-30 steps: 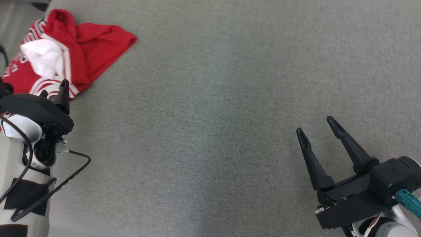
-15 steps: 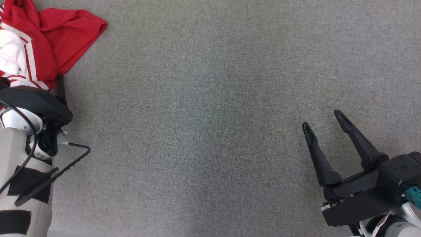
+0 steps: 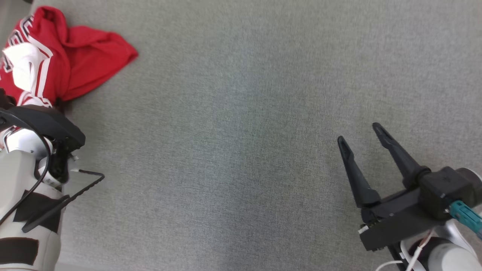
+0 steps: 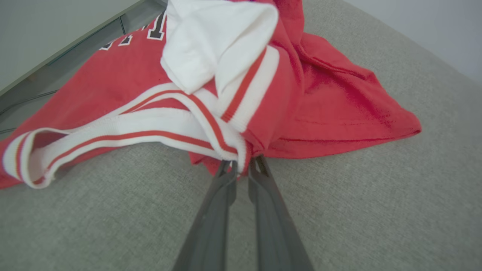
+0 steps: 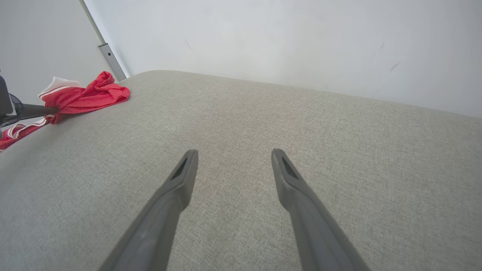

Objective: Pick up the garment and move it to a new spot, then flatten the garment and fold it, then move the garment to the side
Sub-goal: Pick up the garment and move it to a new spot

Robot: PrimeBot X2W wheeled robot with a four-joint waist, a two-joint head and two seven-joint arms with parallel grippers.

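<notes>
Cloth in red and white, the garment (image 3: 71,64), lay in a crumpled heap at the far left corner of the grey worktop (image 3: 241,150). The left pincer (image 4: 243,169) had its two fingers pressed together on the garment. It nipped the white hem (image 4: 158,130) with the red stripe, at the near side of the heap. The right pincer (image 3: 358,133) was spread wide and held nothing. It hung over bare worktop at the near right, well apart from the garment.

The heap lay straight ahead of the left pincer's tips and touched them. Its long way ran from the left edge toward the middle, with a flat red tail pointing to the robot's right. So the left arm was the near one, and I think it was the arm to do the lifting. Open room for a new spot lay to the right of the heap, so the carry would likely go that way. One small nip on a hem might let the rest drag or slip.

The left wrist view showed the pinch close up. In the head view the left arm's dark body hid the fingertips, so the pinch was hard to tell there. The right wrist view showed the garment (image 5: 86,98) small and far off, with the left pincer's dark fingers (image 5: 35,110) reaching it from the side, and a pale wall (image 5: 263,37) behind the worktop.
</notes>
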